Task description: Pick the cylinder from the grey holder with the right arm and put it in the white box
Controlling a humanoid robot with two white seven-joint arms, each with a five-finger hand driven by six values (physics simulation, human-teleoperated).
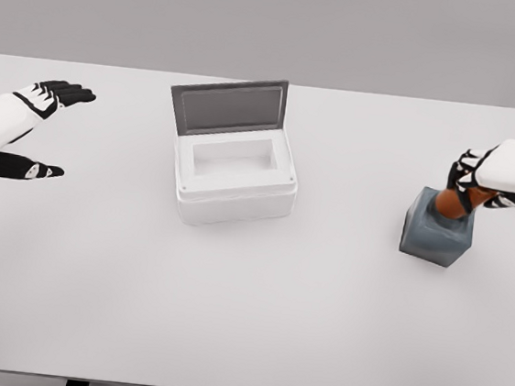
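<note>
Gripping the brown cylinder [447, 205] from above, the right hand [480, 180] has its dark fingers [463, 170] curled around the top of it; the arm enters from the right edge. Cylinder leans to the right at the top of the grey holder [434, 235], lower end in view. Holder stands on the white table [244, 321], right side, well apart from the white box [235, 174]. Box is near table centre, grey lid [230, 105] raised and leaning back, cavity visible and showing nothing inside. Left hand [38, 128] hovers at far left, fingers spread, thumb apart, holding nothing.
</note>
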